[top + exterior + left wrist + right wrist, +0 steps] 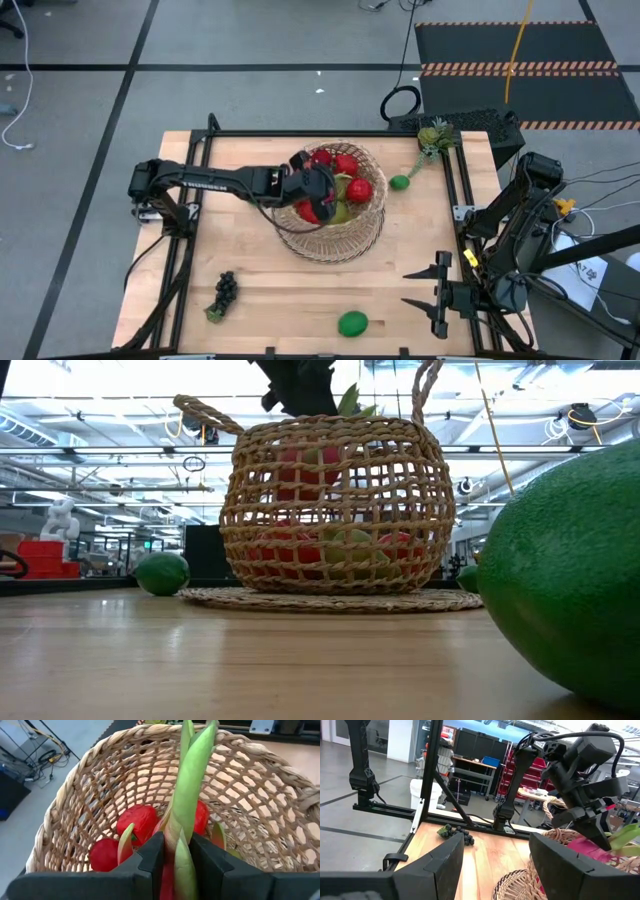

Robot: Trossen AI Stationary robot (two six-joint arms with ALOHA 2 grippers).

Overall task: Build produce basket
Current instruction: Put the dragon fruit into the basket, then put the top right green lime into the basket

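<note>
Seen from overhead, the left gripper [318, 190] is held over the basket [345, 243], which sits just past the middle of the wooden table [280, 290] toward 12 o'clock and is filled with red round fruits [359, 189]. A small lime [399, 182] lies at 3 o'clock of the basket, a larger lime [352, 323] at 6 o'clock near the table edge, dark grapes [226, 290] at 7 o'clock. The right gripper [432, 290] is parked at 4 o'clock — its fingers spread, nothing between them.

From table height, the basket [335, 510] is seen upright on a woven mat [330, 599], red fruit visible through the weave.

In the left wrist view, a dragon fruit [187, 815] — green leaf and pink body — is clamped between the left fingers [150, 855] above the basket's interior.

In the right wrist view, the grapes [456, 833] are seen beyond the parted right fingers [437, 865].
</note>
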